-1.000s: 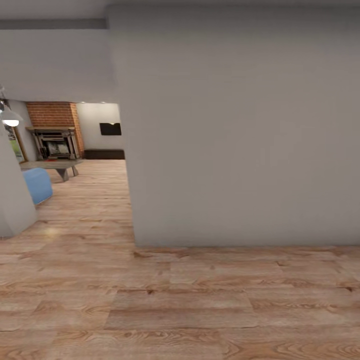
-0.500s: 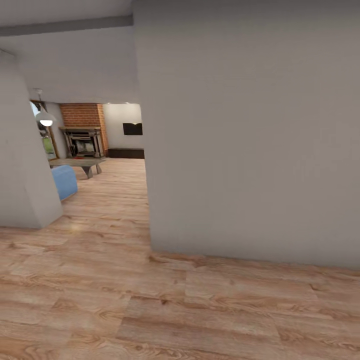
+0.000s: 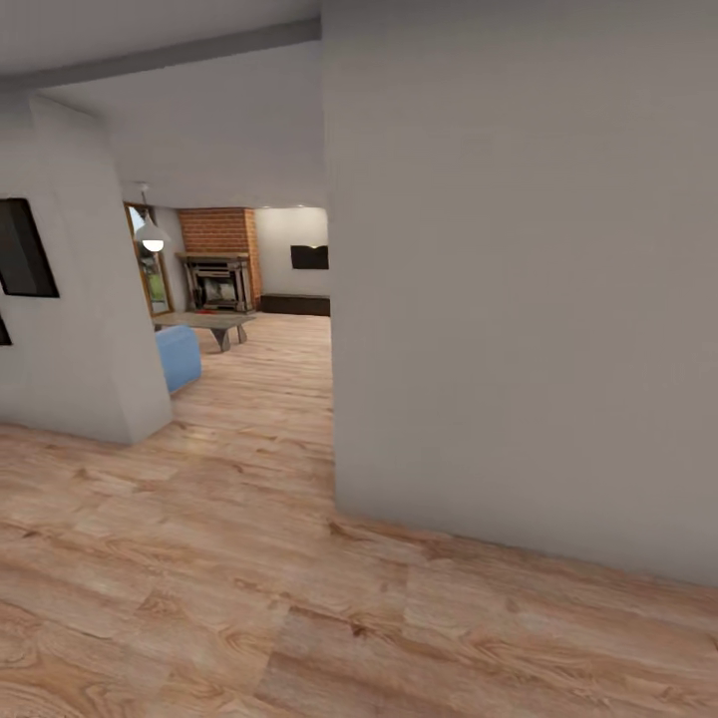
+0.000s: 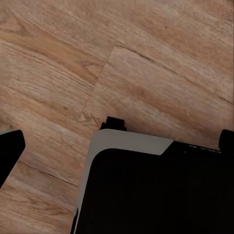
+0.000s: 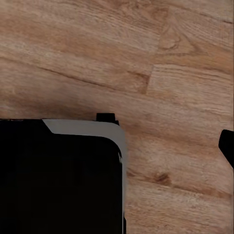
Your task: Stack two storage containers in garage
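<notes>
The two storage containers are out of view, and so is the garage. Past an opening between two walls I see part of the living room (image 3: 261, 344), with its light wood-plank floor, a blue sofa end (image 3: 178, 357), a grey low table (image 3: 209, 321) and a white pendant lamp (image 3: 152, 237). My left gripper (image 4: 117, 146) hangs over the planks with dark fingertips (image 4: 9, 151) far apart, open and empty. My right gripper (image 5: 117, 146) is open too, one fingertip (image 5: 228, 144) showing at the frame's edge. Both wrist views look down on my black, grey-edged base (image 4: 146, 195).
A broad grey wall (image 3: 519, 299) stands close ahead on the right. A grey pillar wall (image 3: 85, 339) with a black frame (image 3: 22, 249) bounds the opening on the left. A brick fireplace (image 3: 219, 269) is at the far end. Wood floor (image 3: 199, 558) lies between.
The whole head view has shifted: the camera turned left, so the opening and the right wall's corner slid rightward, and the left pillar wall with its black frame came into view.
</notes>
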Motion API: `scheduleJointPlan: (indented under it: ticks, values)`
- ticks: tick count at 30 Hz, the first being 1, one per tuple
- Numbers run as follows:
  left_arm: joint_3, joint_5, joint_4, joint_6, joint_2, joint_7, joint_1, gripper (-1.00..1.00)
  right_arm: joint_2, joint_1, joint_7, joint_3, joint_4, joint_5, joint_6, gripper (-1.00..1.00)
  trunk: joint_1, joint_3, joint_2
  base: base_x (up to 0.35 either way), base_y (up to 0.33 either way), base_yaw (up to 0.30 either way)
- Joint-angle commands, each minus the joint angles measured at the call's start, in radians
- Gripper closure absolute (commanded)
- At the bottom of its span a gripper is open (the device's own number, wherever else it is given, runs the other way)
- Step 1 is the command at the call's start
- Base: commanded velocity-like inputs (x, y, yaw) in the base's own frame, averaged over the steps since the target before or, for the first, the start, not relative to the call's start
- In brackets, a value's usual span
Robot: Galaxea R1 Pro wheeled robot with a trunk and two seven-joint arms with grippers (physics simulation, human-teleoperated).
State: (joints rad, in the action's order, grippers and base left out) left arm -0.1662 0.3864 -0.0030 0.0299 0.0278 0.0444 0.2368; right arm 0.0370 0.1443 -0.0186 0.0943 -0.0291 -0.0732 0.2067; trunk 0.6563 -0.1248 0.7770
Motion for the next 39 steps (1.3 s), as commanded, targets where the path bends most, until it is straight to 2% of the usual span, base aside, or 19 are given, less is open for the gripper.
scheduleJointPlan:
  ticks: [1,39]
  values:
    - [-0.009,0.008,0.001,0.002,0.000,0.002,0.001,-1.00,0.000,0.001,-0.001,0.009,-0.003,-0.008,0.006,-1.00,0.001,-0.002,0.001,0.323,0.000,0.268]
    - [-0.009,0.007,0.000,0.002,-0.002,0.003,0.001,-1.00,0.000,0.001,-0.003,0.008,-0.003,-0.007,0.005,-1.00,0.001,-0.002,0.001,0.323,0.000,0.268]
